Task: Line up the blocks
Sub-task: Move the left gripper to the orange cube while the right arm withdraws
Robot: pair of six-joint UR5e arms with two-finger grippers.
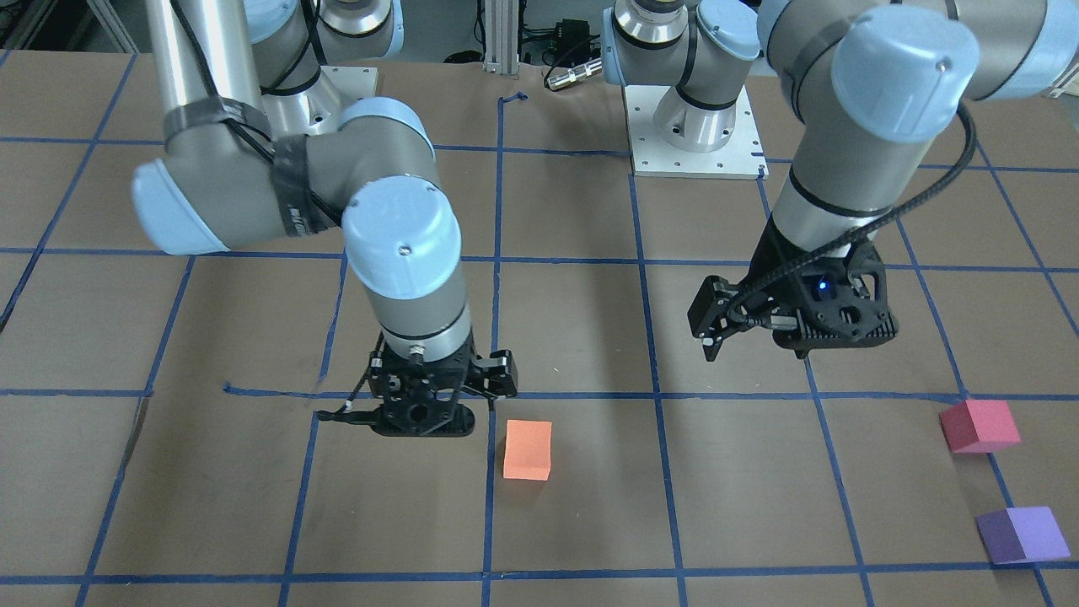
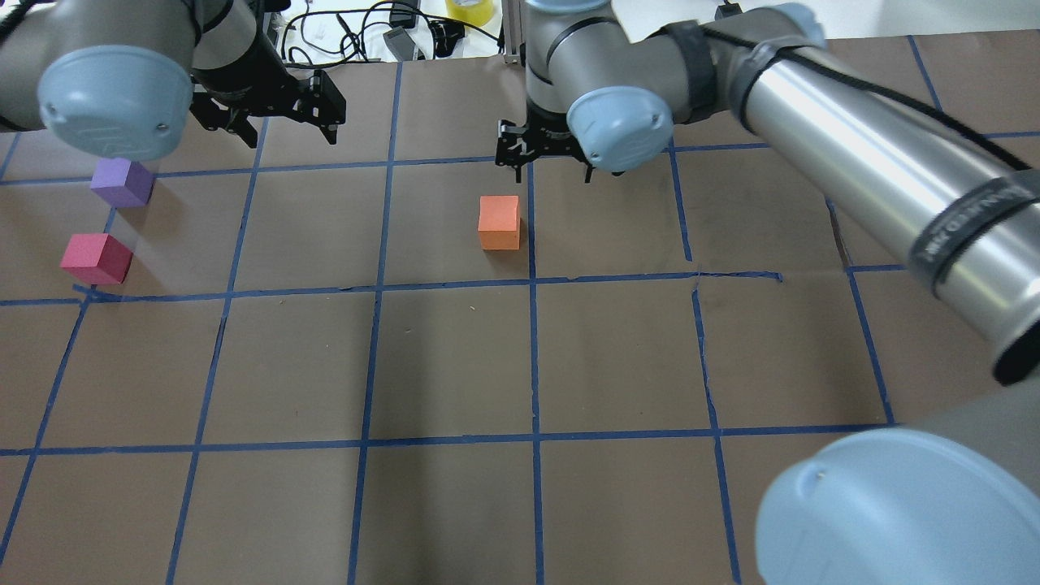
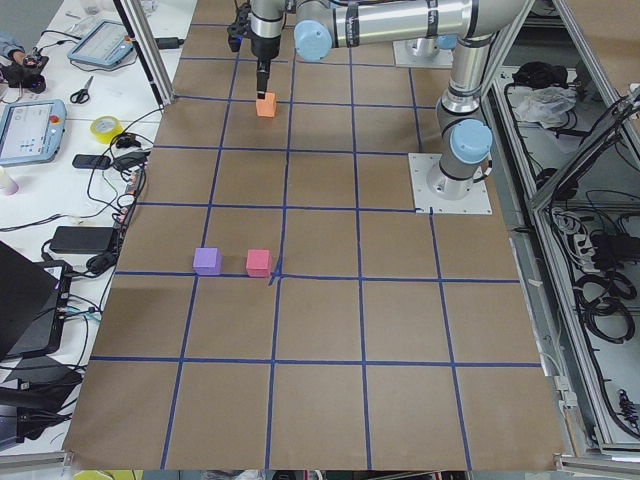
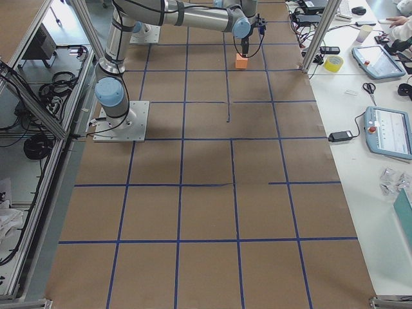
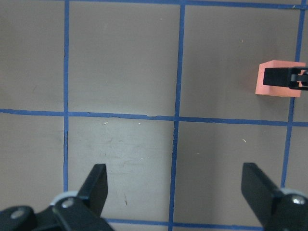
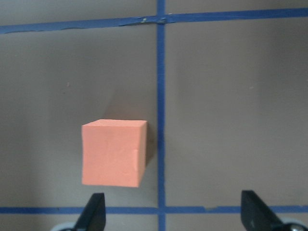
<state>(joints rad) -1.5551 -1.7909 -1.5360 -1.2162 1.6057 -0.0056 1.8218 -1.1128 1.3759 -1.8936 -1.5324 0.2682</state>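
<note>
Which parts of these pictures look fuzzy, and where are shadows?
Overhead exterior: the right arm looms large and soft-edged. Right wrist-mounted: the orange block is crisp, with a faint shadow on its right; the fingertips at the bottom edge are blurred.

No words or numbers clear enough to read, tiny white letters on the black band [image 2: 971, 218] around the shiny silver right arm tube [image 2: 853, 138], too blurry to make out, grey tablets [image 3: 30, 130] off to the side, too small to read.
</note>
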